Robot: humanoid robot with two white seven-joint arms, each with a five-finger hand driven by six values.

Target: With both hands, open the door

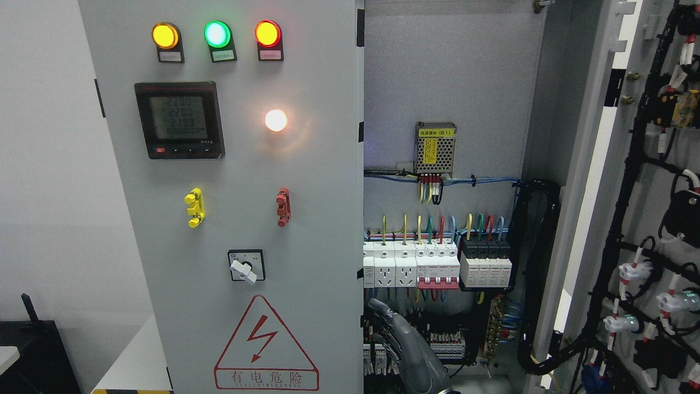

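Carrier: cabinet back panel [454, 82], grey, upright.
Mounted high: power supply [435, 148], yellow label.
Mounted lower: row of breakers [437, 265], wires above.

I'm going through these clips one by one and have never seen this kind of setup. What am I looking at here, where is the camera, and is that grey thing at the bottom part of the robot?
This single picture comes from a camera on a humanoid robot's head, facing an electrical cabinet. The left door is closed and carries three lit lamps, a digital meter, a rotary switch and a red warning triangle. The right door is swung open, showing its wiring on the inside. Between them you see the cabinet's interior: a row of breakers and a small power supply. The grey shape at the bottom is one of the robot's hands, reaching up by the closed door's edge. Which arm it belongs to is not clear, nor whether it grips anything.
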